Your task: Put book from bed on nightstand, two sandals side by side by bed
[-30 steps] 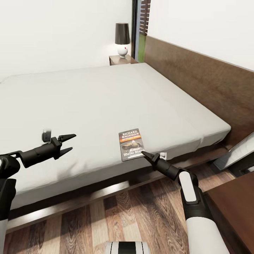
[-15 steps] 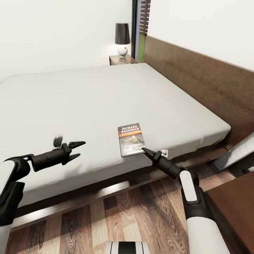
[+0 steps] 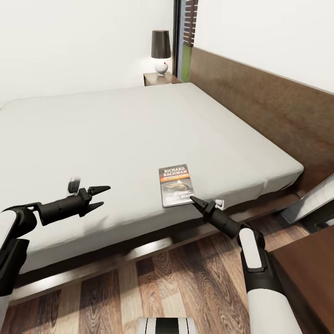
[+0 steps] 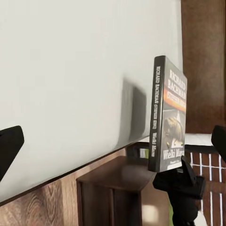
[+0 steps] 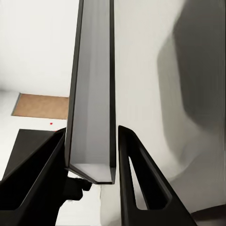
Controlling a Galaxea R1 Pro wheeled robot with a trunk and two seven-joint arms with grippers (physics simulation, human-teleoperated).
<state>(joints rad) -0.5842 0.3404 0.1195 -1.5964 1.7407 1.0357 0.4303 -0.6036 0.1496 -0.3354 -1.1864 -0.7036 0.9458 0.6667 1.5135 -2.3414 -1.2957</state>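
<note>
Above bed (image 3: 116, 134): one book (image 3: 176, 185), seemingly between right claw (image 3: 195, 201) fingers

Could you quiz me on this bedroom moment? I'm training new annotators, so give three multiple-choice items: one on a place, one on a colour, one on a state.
1. Where is the book?
A. On the far nightstand
B. Above the mattress near the bed's front edge
C. On the wood floor

2. What colour is the lamp's shade?
A. Dark, near black
B. Bright blue
C. Orange

3. How does the right gripper stand to the book?
A. Far from it, over the floor
B. Its fingers sit on either side of the book's edge
C. It rests flat on the cover

Answers: 1 B, the book is above the bed close to its near edge. 2 A, the lamp on the far nightstand has a dark shade. 3 B, the right wrist view shows one finger on each side of the book's edge, though contact is unclear.
</note>
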